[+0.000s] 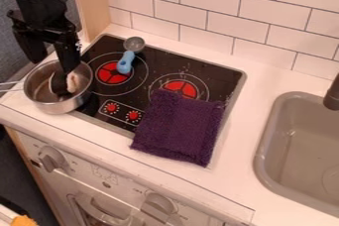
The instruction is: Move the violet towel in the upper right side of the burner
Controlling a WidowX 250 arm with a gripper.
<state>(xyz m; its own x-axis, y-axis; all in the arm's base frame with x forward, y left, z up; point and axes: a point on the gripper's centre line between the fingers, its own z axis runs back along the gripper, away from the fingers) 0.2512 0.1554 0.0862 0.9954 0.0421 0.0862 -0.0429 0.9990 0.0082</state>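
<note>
At the upper left of the view, my gripper (51, 65) hangs over a metal pot with its two fingers apart, open, well to the left of the towel. The violet towel (177, 129) lies spread over the lower right part of the black burner (206, 70). It covers part of the right-hand red ring, and its lower edge extends past the stovetop's front edge onto the white counter. The gripper and the towel do not touch.
The metal pot (55, 104) stands on the stovetop's left edge, a dark and pinkish item inside it. A blue-handled scoop (126, 63) lies near the upper left ring. The sink (301, 145) is at the right, the tiled wall (218, 4) behind.
</note>
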